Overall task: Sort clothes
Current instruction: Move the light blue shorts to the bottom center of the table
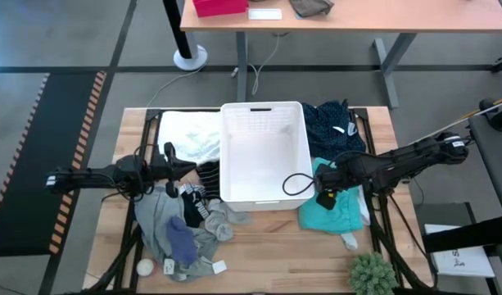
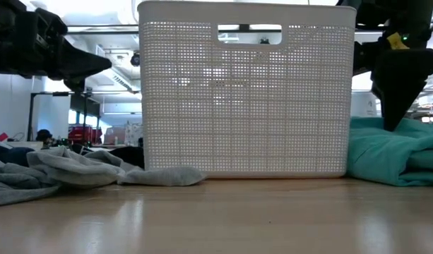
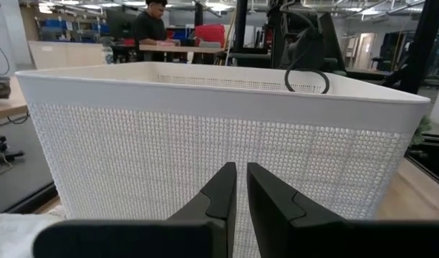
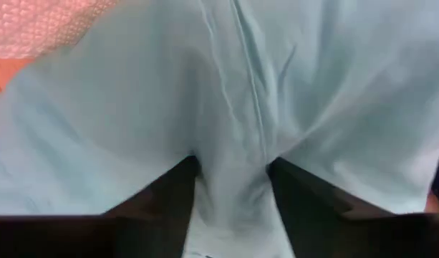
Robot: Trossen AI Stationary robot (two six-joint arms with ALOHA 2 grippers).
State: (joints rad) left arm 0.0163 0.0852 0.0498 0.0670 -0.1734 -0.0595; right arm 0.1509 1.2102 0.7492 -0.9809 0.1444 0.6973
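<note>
I had the white plastic basket [image 1: 263, 152] in the middle of the pale wooden worktop [image 1: 283, 254], its perforated mesh walls and slotted handle plain in the low view. My right hand [image 1: 323, 197] was down on the teal garment [image 1: 336, 209], a soft, rumpled heap just right of the basket; in the right wrist view its two dark fingers [image 4: 169, 190] stood apart, pressed into the smooth, creased cloth with a fold bunched between them, not yet closed on it. My left hand [image 1: 185, 167] hovered above the worktop at the basket's left wall, fingers drawn nearly together with only a thin slit between them, holding nothing.

Behind that hand lay a white, fluffy-textured fabric [image 1: 189, 135] at the far left. A navy garment with small dots [image 1: 332, 127] sat crumpled at the far right, beside the basket. Near the left front corner I saw dark striped socks [image 1: 197, 197], a limp grey garment [image 1: 160, 221] spread flat, and a blue knit piece [image 1: 181, 242] on top of it. A small white ball [image 1: 144, 267] rested at the grey cloth's near edge.
</note>
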